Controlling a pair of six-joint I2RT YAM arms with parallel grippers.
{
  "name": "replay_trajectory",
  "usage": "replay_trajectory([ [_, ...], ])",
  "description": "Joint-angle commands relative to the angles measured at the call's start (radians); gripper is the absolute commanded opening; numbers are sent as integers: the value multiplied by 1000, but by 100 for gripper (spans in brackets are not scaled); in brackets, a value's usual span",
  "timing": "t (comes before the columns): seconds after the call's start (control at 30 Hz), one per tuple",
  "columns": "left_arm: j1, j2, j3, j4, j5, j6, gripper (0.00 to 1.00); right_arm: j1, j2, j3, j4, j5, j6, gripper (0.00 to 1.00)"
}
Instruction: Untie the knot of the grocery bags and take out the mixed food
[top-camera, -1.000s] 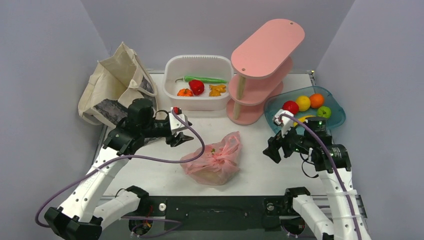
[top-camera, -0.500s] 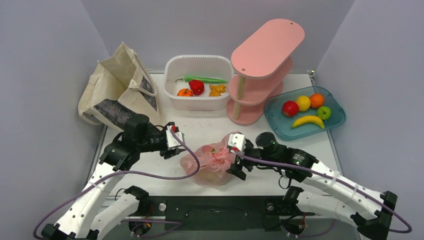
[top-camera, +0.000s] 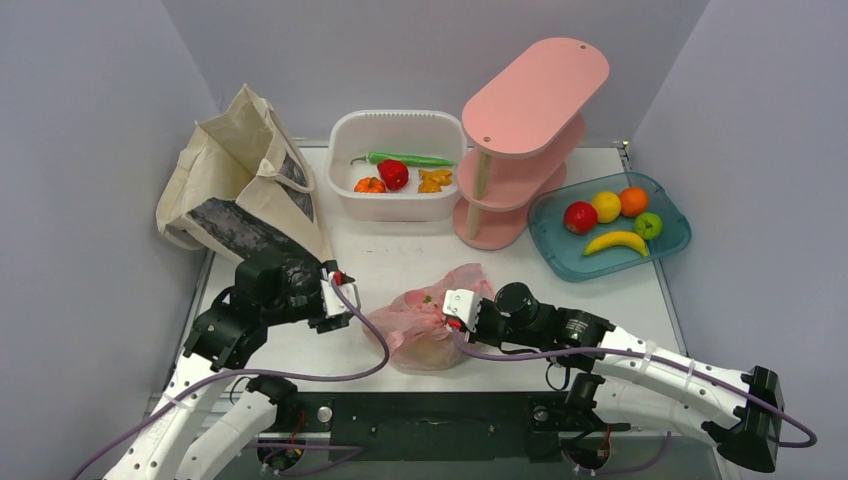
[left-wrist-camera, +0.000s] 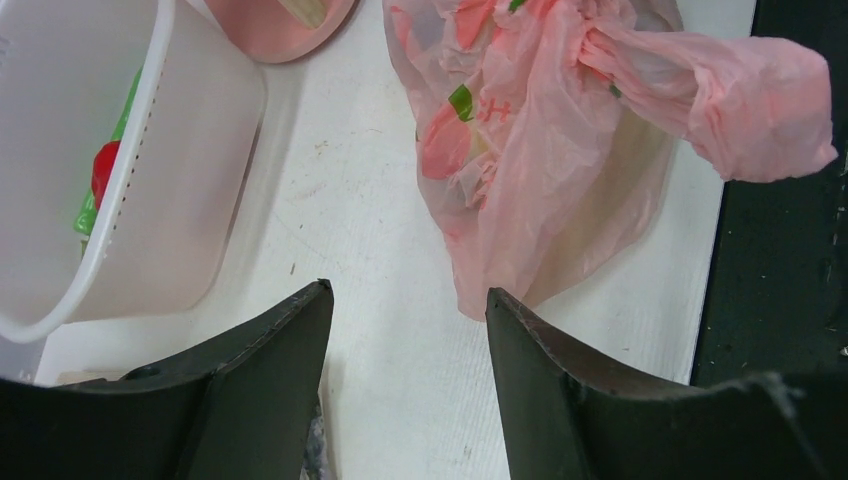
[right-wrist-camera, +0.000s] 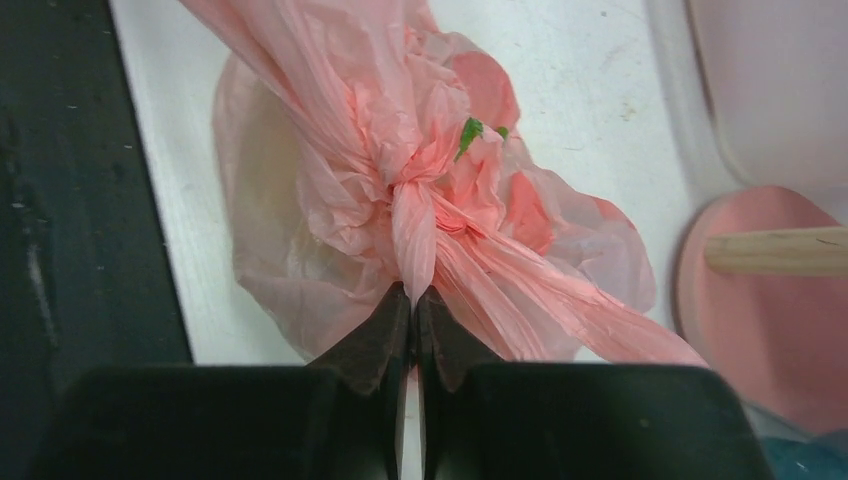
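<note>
Right arm stretches low along the table's near edge toward 9 o'clock, the right gripper (right-wrist-camera: 410, 300) clenched on a twisted strip of the pink bag (right-wrist-camera: 300, 240) just under the knot (right-wrist-camera: 412, 185). Left arm is folded, wrist aimed at 3 o'clock. The left gripper (left-wrist-camera: 405, 300) is spread wide over bare table (left-wrist-camera: 380, 230), with the bag's edge near its jaws at 1 o'clock, not touching. The bag lies at 6 o'clock of the white basket (top-camera: 400, 207). Green flecks (right-wrist-camera: 468, 130) in the plastic may be leaves. The tote (top-camera: 235, 160) slumps at 10 o'clock; the pink shelf (top-camera: 535, 85) and fruit tray (top-camera: 575, 262) stand at 2 o'clock.
</note>
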Motion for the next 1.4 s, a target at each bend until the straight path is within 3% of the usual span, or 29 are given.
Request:
replay_trajectory([
  [0.0, 6, 3, -13, 44, -16, -70, 56, 1, -15, 50, 61, 173, -94, 0],
  [0.1, 6, 17, -16, 79, -5, -91, 56, 2, -26, 77, 120, 226, -165, 0],
  [0.33, -7, 54, -25, 167, 44, -71, 56, 13, -103, -3, 429, 299, -382, 0],
  [0.57, -111, 90, -45, 356, -3, -96, 56, 26, -147, -74, 547, 171, -553, 0],
  [0.67, -171, 117, -48, 418, -50, -83, 54, 28, -172, -104, 550, 129, -622, 0],
  [0.9, -261, 200, -13, 450, -2, -147, 38, 33, -238, -161, 483, 104, -648, 0],
  [1.1, -358, 254, -20, 537, -20, -354, 36, 52, -274, -174, 413, 125, -603, 0],
  [1.37, -376, 291, -32, 649, -58, -550, 35, 67, -306, -184, 342, 136, -598, 0],
])
